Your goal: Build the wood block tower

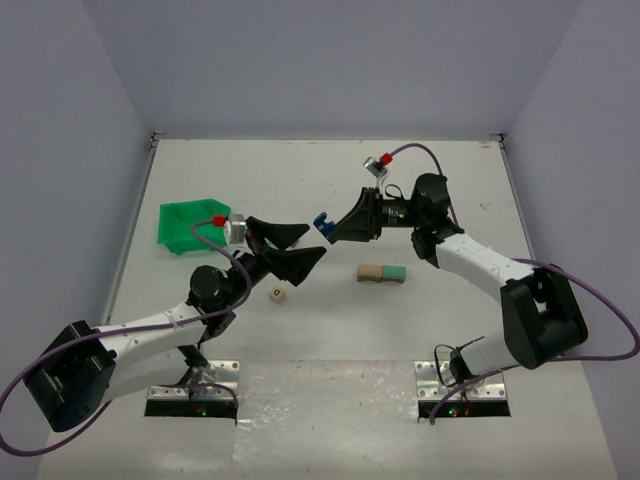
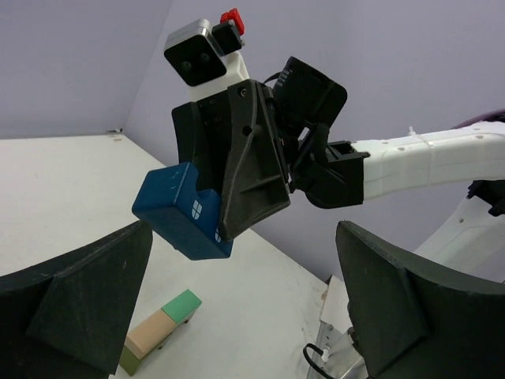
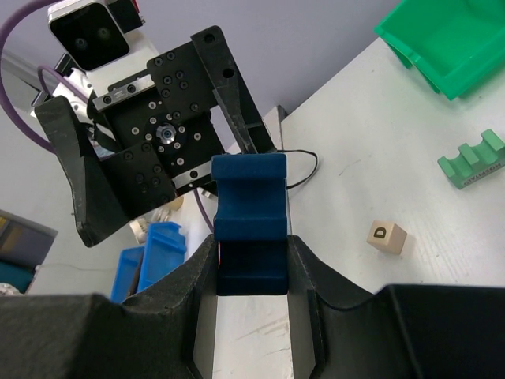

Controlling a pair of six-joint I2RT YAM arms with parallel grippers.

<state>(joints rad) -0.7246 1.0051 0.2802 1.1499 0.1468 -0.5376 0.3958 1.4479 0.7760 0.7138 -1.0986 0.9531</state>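
Holding the blue notched block pinched in my right gripper, raised off the desk, I face the left gripper, spread wide and empty just beside it. The wood block tower, only tan and green pieces so far, lies nearby. A misjudged approach could clash the grippers; a slipping block might drop and scatter that base.

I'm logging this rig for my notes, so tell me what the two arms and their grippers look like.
The left arm and right arm have white links with black joints. The left gripper and right gripper each carry two black, wedge-shaped fingers. A silver wrist camera with a red cap sits on each, and purple cables run along both arms.
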